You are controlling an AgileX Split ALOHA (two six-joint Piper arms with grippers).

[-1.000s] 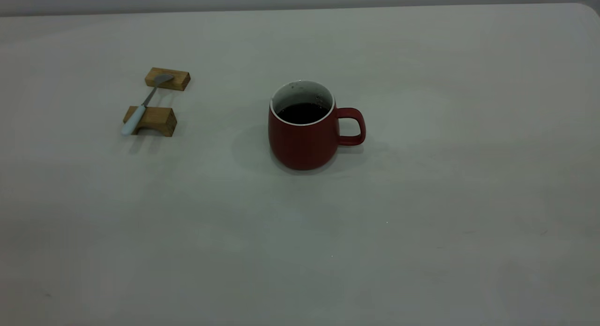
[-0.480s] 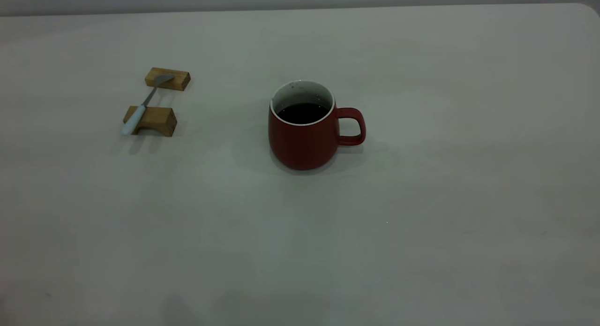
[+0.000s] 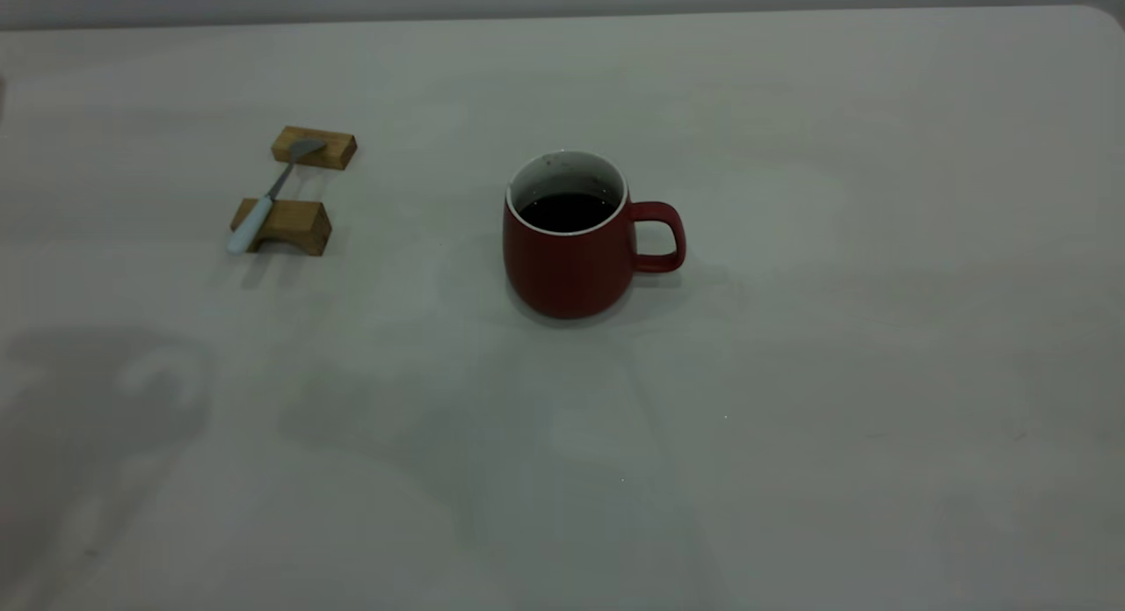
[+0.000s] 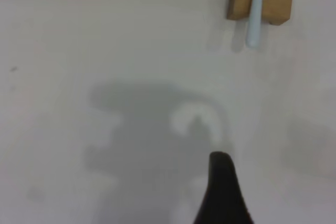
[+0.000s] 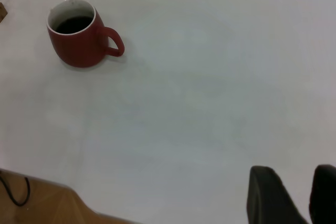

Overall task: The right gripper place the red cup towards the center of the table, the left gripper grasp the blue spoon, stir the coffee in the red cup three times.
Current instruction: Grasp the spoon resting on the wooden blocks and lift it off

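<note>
Counting one red cup (image 3: 569,250), two blocks (image 3: 314,147)

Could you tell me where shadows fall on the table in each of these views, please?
Exterior view: broad soft arm shadows darken the off-white matte table at lower left and below the rounded dark red cup. Left wrist view: a clear gripper-shaped shadow lies ahead of the black left gripper, short of the pale blue-handled spoon. Right wrist view: only faint shading.

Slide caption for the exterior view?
Dark red mug of coffee; pale blue-handled spoon bridging two wooden blocks.
</note>
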